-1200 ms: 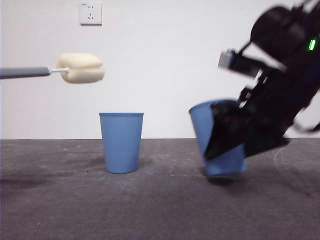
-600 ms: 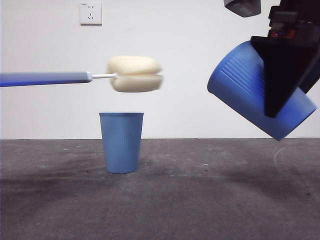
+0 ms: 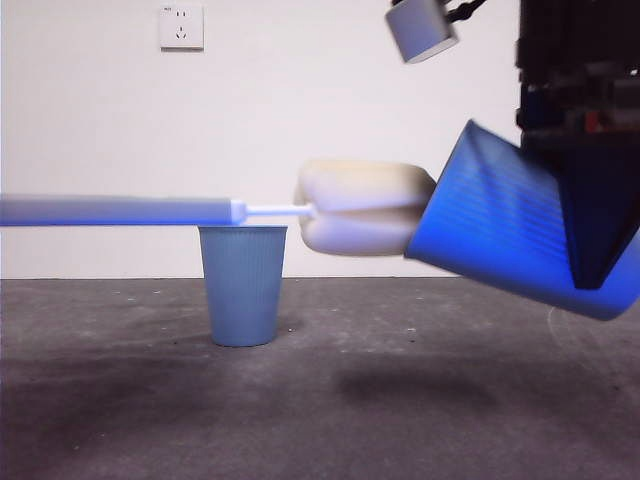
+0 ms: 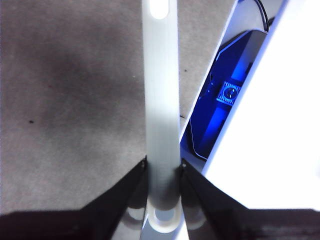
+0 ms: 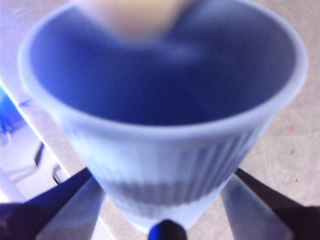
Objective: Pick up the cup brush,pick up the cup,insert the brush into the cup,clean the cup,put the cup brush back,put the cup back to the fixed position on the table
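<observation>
From the front, the right gripper (image 3: 590,220) comes down from the top right, big and dark. It holds the cup (image 3: 510,225) up in the air. The cup is tipped on its side, and its open mouth faces the cup brush (image 3: 365,222). The brush lies flat in the air. Its grey handle comes in from the left edge, and its soft yellow head is right at the cup's mouth, touching the rim or just going in. There are two blue cups in all. The second cup (image 3: 243,284) stands upright on the table (image 3: 300,420), behind the brush handle. There is one brush. A white wall socket (image 3: 181,27) sits high on the wall.

In the left wrist view, the left gripper (image 4: 162,172) has its two black jaws pressed tight on the brush handle, one on each side. The handle runs straight away from the jaws over the grey table.

In the right wrist view, the right gripper's jaws stand wide apart, one on each side of the cup, near its bottom end. The cup fills the picture, mouth open. A blurry bit of the yellow brush head shows at the far rim.
</observation>
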Available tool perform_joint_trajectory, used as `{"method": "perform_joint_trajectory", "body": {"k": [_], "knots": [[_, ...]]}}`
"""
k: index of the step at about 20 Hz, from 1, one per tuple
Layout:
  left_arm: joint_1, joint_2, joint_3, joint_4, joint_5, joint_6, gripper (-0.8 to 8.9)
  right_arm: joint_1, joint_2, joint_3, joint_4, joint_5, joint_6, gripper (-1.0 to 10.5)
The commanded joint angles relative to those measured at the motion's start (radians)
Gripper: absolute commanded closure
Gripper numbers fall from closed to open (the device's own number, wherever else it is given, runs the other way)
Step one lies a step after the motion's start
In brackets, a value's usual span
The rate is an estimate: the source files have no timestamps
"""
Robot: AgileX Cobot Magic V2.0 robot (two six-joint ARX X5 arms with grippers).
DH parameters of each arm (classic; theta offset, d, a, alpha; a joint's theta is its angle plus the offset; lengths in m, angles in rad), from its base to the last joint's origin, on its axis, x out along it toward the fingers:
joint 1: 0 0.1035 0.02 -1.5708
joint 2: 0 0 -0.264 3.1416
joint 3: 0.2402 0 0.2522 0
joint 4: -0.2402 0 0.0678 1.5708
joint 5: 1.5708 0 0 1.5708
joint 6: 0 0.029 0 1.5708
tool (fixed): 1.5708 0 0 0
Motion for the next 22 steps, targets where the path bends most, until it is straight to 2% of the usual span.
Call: {"method": "perform_joint_trajectory", "body": {"k": [1, 4, 11, 17, 22], "knots": [[-0.029, 0.022, -0.009, 0.01, -0.002, 0.015, 8.22, 0.035, 0.04, 0.003, -0.013, 0.031, -0.022, 9.6], [-0.059, 0.05, -0.009, 0.024, -0.002, 0.015, 8.22, 0.078, 0.093, 0.003, -0.002, 0.058, -0.029, 9.6], [-0.096, 0.13, -0.009, 0.063, -0.001, 0.015, 8.22, 0.171, 0.124, 0.003, 0.134, 0.056, -0.028, 9.6], [-0.113, 0.181, -0.009, 0.158, 0.01, 0.011, 8.22, 0.19, 0.124, 0.003, 0.167, 0.048, -0.028, 9.6], [-0.104, 0.174, -0.009, 0.092, -0.003, -0.016, 8.22, 0.188, 0.124, 0.003, 0.153, 0.064, -0.028, 9.6]]}}
